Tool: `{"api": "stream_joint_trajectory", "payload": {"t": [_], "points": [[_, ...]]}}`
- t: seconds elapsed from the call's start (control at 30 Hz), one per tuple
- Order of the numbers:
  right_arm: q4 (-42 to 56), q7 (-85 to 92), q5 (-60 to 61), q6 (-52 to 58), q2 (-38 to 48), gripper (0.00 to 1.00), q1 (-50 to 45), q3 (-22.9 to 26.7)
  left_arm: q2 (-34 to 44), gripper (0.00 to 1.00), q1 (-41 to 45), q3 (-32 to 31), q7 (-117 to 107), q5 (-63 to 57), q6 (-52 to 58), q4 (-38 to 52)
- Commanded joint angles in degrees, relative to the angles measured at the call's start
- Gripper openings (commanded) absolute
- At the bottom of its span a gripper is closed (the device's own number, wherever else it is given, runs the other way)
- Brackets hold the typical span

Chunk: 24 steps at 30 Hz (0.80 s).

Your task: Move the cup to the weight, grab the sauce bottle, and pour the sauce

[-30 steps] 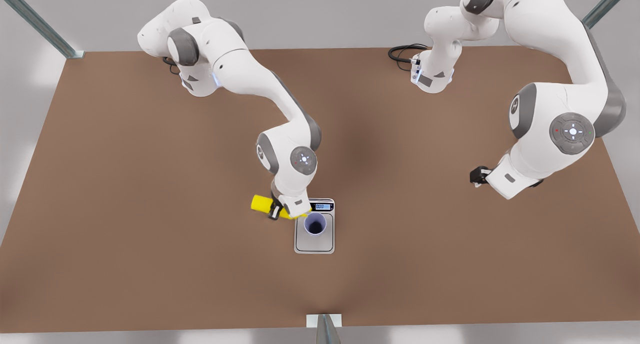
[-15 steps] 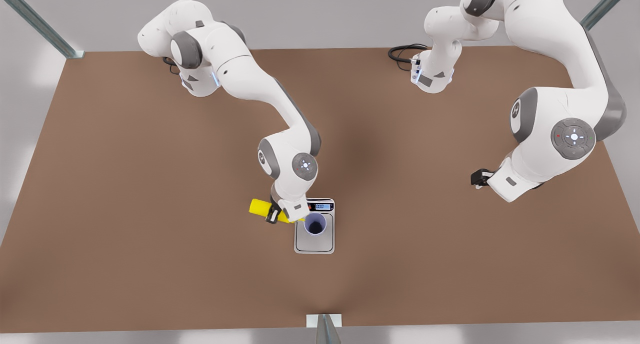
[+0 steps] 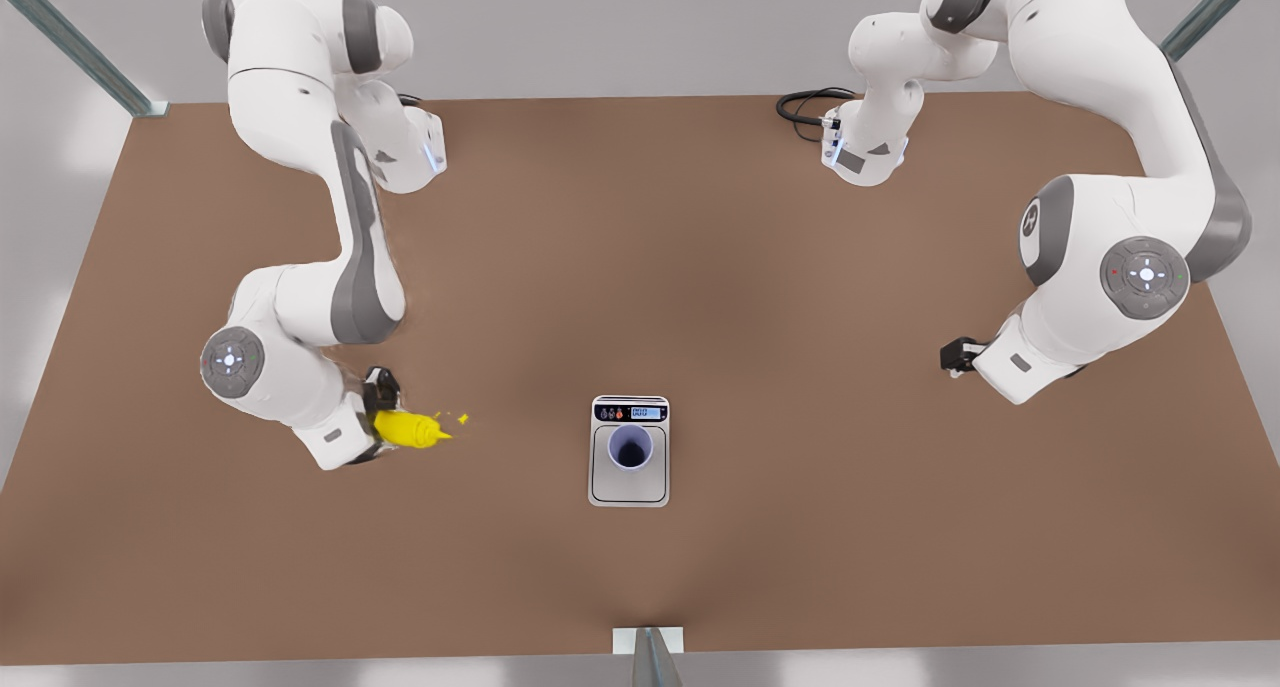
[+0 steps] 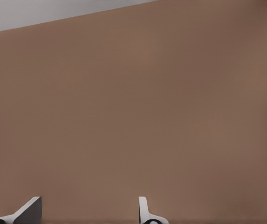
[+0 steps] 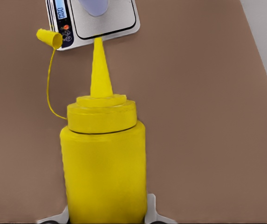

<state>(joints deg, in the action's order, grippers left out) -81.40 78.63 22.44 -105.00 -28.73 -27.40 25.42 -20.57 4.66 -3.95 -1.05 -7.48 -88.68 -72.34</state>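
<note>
The sauce bottle [image 3: 405, 429] lies tilted in the right end effector [image 3: 378, 417], gripped around its body, well left of the cup [image 3: 630, 448] standing on the weight [image 3: 629, 487]. Its nozzle points toward them; sauce could drip onto the tabletop [image 3: 800, 527]. The left end effector [image 3: 958, 353] waits open, far right.

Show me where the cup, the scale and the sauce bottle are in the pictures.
cup [image 3: 631, 449]: front view, on its dark inside.
scale [image 3: 629, 491]: front view, on the bare silver plate.
sauce bottle [image 5: 104, 177]: right wrist view, on the yellow body.
</note>
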Motion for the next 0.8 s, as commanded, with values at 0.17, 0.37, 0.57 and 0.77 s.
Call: {"api": "stream_joint_trajectory", "payload": {"t": [0.17,0.37,0.57,0.77], "points": [[-2.19,20.07,9.46,0.06,-2.03,0.47,24.14,-16.45,-0.17,1.0,0.0,0.18,0.0,-0.08,-0.26,0.0],[-3.95,42.31,21.41,4.28,-11.52,0.47,45.5,-31.57,-0.43,1.0,0.0,0.18,-0.09,-0.34,-0.44,0.0],[-3.77,46.88,35.56,12.81,-18.64,0.48,50.61,-32.01,-0.61,1.0,0.0,0.26,-0.09,-0.34,-0.44,0.09],[-1.93,51.62,36.62,13.77,-23.21,0.49,51.13,-32.45,-0.52,1.0,0.0,0.35,0.0,-0.34,-0.44,0.18]]}}
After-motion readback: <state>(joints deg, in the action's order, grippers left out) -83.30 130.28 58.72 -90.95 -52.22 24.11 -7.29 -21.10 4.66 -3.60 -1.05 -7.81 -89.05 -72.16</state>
